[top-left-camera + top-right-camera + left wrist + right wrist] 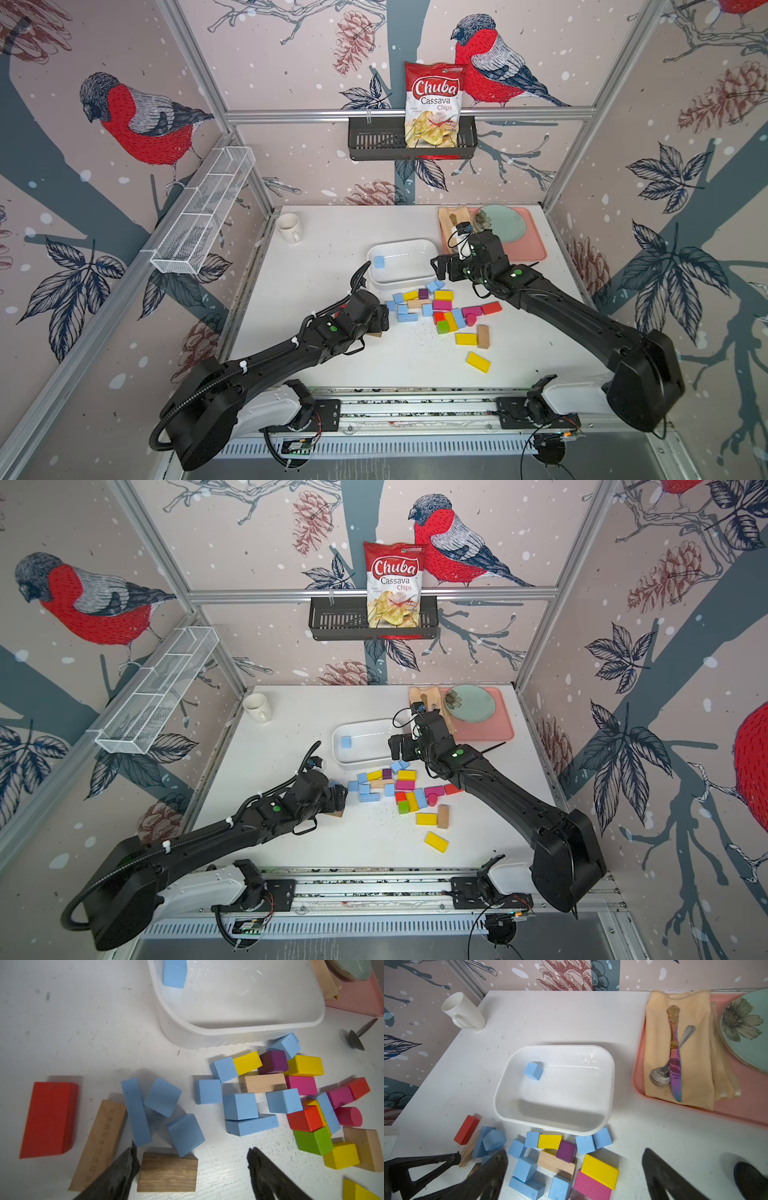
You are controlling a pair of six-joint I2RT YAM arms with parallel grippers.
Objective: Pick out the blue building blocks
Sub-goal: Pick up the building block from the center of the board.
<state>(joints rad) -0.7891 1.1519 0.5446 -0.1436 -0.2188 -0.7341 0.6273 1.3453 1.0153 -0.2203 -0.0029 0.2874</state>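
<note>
Top views: my left gripper (380, 322) hovered low over the table (324, 266) at the left edge of the block pile. My right gripper (439, 266) hung by the right end of the white tub (409, 266). One blue cube (378, 261) lay in the tub near its left wall. The other blue blocks (402, 311) were on the table just in front of the tub, mostly on the pile's left side, mixed w/ yellow, pink, red, green & purple ones. A mug (289, 226) stood back left, a pink tray (534, 249) back right. Left wrist cam: my left fingers were spread wide, gripping nothing. Btwn them lay a tilted blue cube (186, 1134), one corner over a brown wood block (167, 1172), w/ one fingertip right at that block's corner. Just past it a blue bar (136, 1111) touched another blue piece, and a pale wood bar (99, 1145) & red slab (48, 1120) lay alongside. Several more blue blocks sat in the main cluster near the tub. Right wrist cam: my right fingers were wide apart too, empty, hovering over the pile. The tub held only that single blue cube, and two blue neighbours (585, 1145) sat just beside its near rim.
</note>
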